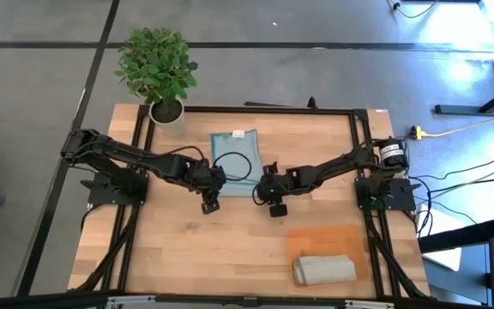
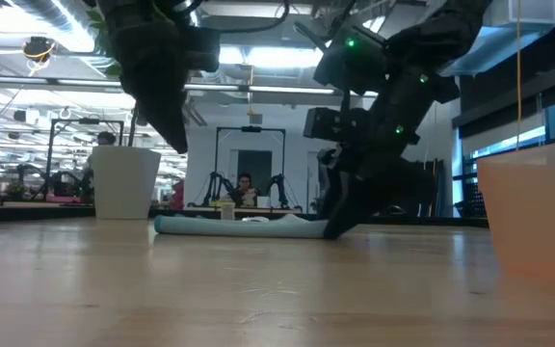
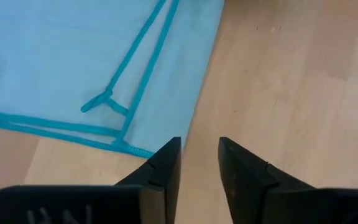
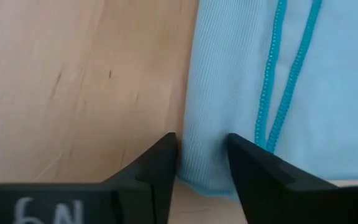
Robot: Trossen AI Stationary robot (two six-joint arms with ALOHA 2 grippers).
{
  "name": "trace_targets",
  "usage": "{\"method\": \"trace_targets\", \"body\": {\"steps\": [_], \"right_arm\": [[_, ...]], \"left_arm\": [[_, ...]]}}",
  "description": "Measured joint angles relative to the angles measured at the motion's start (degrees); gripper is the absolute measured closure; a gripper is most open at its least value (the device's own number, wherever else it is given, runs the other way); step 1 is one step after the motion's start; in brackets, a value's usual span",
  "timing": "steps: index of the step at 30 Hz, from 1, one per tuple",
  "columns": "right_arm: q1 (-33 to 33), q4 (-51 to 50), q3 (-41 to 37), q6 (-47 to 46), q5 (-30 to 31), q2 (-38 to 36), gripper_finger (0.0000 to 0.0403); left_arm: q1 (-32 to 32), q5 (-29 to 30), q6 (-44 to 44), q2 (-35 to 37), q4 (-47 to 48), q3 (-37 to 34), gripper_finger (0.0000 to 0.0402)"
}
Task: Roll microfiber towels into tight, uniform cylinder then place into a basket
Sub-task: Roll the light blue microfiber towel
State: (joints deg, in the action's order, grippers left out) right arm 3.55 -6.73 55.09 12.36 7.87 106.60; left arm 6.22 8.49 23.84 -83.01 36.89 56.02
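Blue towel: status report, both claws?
Right claw down at the blue towel edge, cloth between its fingers. Left claw open at the opposite corner, over bare wood. Grey towel rolled in the basket. Nothing in the way.

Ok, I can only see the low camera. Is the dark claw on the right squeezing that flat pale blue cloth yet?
Observer: Not quite. The right gripper has its fingers either side of the pale blue microfiber towel's edge, with a gap showing.
Operator: And the other claw?
Observer: The left gripper is open over the bare wooden table, just beside the towel's corner, touching no cloth.
Operator: What's inside the orange thing?
Observer: A rolled grey-beige microfiber towel lies in the shallow orange basket.
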Motion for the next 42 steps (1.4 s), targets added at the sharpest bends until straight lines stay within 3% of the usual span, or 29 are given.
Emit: {"method": "trace_targets", "body": {"steps": [10,15,23,34,42], "right_arm": [[-0.04,0.89,0.00,-2.36,-1.52,0.22,0.0355],[-0.07,1.10,0.02,-3.17,-1.29,0.23,0.0391],[-0.07,1.04,0.02,-3.28,-1.32,0.23,0.0376],[-0.07,1.02,0.02,-3.32,-1.74,0.23,0.0385],[-0.07,0.95,0.02,-3.30,-2.00,0.23,0.0392]], "left_arm": [[-0.02,0.83,-0.03,-6.63,-0.89,-0.04,0.0304],[0.03,0.86,-5.34,-10.57,-1.18,-0.01,0.0304],[0.75,2.39,-15.21,-14.76,-4.72,-0.01,0.0304],[0.65,4.12,-15.46,-15.33,-4.67,-0.01,0.0304],[0.66,4.02,-15.28,-19.90,-4.94,-0.45,0.0304]]}}
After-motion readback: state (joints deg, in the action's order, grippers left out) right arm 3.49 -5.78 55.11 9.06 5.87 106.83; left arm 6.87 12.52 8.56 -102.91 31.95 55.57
